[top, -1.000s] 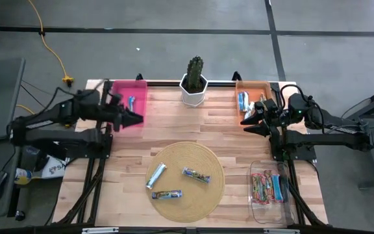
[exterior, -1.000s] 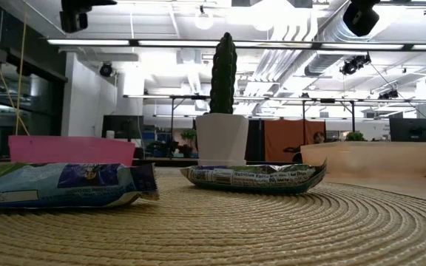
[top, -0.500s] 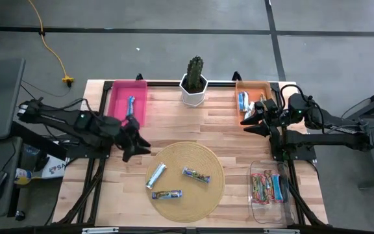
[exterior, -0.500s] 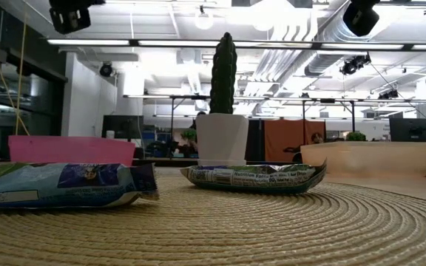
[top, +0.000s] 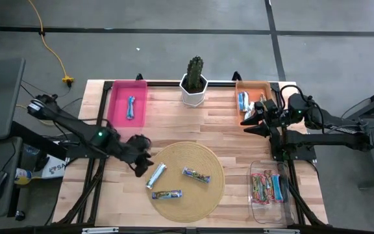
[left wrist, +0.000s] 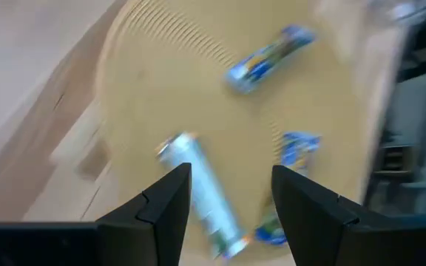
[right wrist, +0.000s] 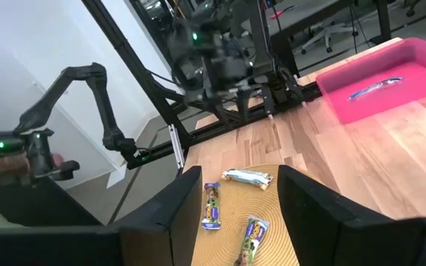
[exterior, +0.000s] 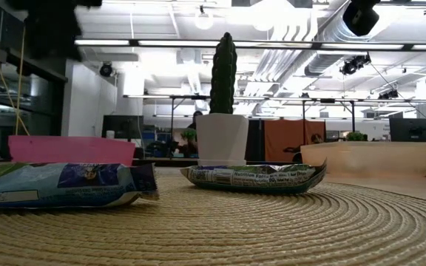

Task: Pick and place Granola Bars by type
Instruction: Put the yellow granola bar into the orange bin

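Three granola bars lie flat on the round woven mat (top: 186, 180): a blue-and-white one (top: 156, 174) (left wrist: 202, 196) and two multicoloured ones (top: 196, 175) (top: 167, 194). My left gripper (top: 141, 160) (left wrist: 231, 199) is open and hovers at the mat's left edge, just beside the blue-and-white bar, which shows between its fingers in the left wrist view. My right gripper (top: 250, 121) (right wrist: 235, 214) is open and waits by the orange bin (top: 252, 101), touching nothing. The pink bin (top: 127, 103) holds one blue bar (top: 130, 107).
A potted cactus (top: 194, 81) stands at the far edge between the bins. The orange bin holds a few bars. A clear container (top: 268, 185) at the near right holds several more bars. Bare wood lies between the mat and the bins.
My left gripper has swung from the pink bin toward the table's near edge and somewhat right, coming down to the left edge of the mat beside the blue-and-white bar. The bars on the mat have not moved.
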You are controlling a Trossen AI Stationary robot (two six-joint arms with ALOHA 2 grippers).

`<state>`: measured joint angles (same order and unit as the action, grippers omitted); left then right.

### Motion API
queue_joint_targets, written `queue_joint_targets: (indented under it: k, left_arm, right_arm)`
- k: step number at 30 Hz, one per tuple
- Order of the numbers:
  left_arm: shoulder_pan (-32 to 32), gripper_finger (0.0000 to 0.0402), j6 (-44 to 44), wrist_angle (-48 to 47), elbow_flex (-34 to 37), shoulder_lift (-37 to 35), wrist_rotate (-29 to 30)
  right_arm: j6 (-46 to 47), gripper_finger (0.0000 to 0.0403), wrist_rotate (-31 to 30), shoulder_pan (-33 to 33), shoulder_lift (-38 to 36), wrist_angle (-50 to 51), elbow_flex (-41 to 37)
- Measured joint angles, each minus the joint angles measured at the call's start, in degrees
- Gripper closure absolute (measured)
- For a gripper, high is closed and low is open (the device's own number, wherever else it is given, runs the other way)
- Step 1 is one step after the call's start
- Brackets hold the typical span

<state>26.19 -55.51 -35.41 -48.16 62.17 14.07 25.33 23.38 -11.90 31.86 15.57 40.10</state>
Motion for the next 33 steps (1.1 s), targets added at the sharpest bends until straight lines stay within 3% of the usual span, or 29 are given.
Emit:
queue_joint_targets:
  k: [4,17,24,33]
  left_arm:
    - [0.62,0.0215,-6.27,-3.72,0.00,4.14,-0.59]
    - [0.47,0.0215,-25.62,-3.07,0.00,14.45,-10.04]
    - [0.45,0.0215,-26.07,-2.45,-1.66,19.57,-11.74]
    - [0.30,0.0215,-22.49,-10.61,-12.29,29.52,-11.06]
  right_arm:
    - [-0.30,0.0242,0.00,0.00,-0.01,0.03,0.00]
    - [-0.32,0.0242,0.00,0.00,-0.02,0.05,0.00]
    - [-0.32,0.0242,0.00,0.00,-0.02,0.05,0.00]
    - [-0.32,0.0242,-0.02,0.00,0.00,0.05,0.00]
